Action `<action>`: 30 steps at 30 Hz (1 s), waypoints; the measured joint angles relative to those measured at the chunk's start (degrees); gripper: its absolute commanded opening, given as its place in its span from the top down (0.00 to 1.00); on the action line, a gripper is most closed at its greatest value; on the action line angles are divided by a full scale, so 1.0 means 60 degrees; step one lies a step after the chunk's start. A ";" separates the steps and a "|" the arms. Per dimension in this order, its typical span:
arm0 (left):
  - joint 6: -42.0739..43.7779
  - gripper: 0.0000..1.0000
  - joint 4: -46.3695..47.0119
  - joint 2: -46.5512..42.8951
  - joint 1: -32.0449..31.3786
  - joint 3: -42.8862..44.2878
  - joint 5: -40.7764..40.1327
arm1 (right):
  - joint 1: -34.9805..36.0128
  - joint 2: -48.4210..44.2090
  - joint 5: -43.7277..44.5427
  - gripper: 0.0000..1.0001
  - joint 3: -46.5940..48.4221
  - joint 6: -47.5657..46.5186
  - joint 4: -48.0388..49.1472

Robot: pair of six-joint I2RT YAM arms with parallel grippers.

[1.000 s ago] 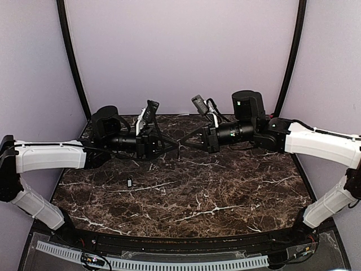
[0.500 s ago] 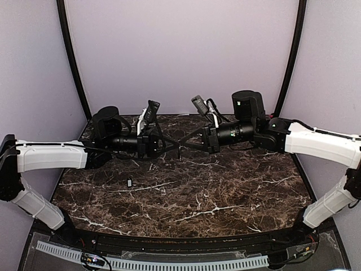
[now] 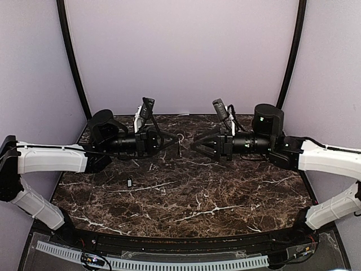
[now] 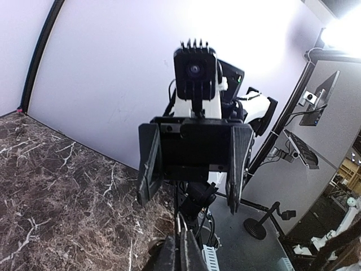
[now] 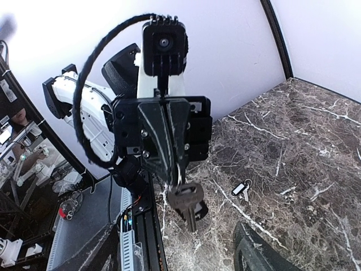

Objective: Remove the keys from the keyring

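Note:
My left gripper is shut on the keyring, a thin silvery loop held above the table. In the right wrist view the ring sticks out of the shut left fingertips, and a dark-headed key hangs from it, blade down. In the left wrist view the ring rises from my own closed gripper. My right gripper stands open just right of the ring, not touching it. A second key with a pale tag lies on the marble.
The tagged key lies on the marble table at front left, below the left arm. Black frame posts stand at both back corners before purple walls. A cable tray runs along the near edge.
My right gripper has opened, let go and drawn back to the right. The left gripper has shut on the keyring and keeps it, with the key hanging below.

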 measured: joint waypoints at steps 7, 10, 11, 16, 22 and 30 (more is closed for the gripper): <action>-0.0350 1.00 0.0040 -0.0379 0.0000 -0.0051 -0.0707 | 0.0237 -0.0029 0.0233 0.50 -0.1082 0.0288 0.1472; -0.0463 1.00 0.0058 -0.0393 0.0000 -0.0051 -0.0805 | 0.0543 0.0197 0.0335 0.59 -0.1045 0.0022 0.1639; -0.0488 1.00 0.0058 -0.0393 0.0000 -0.0051 -0.0816 | 0.0652 0.0313 0.0408 0.60 -0.1002 -0.0062 0.1647; -0.0623 1.00 0.0091 -0.0393 0.0000 -0.0051 -0.0871 | 0.1086 0.0834 0.1100 0.66 -0.0710 -0.0736 0.1526; -0.0685 1.00 0.0084 -0.0393 -0.0022 -0.0051 -0.0980 | 0.1566 0.0933 0.2699 0.71 -0.0546 -0.1548 0.1359; -0.0699 1.00 -0.0044 -0.0426 -0.0036 -0.0051 -0.1151 | 0.2361 0.1381 0.5195 0.75 0.0007 -0.2739 0.0827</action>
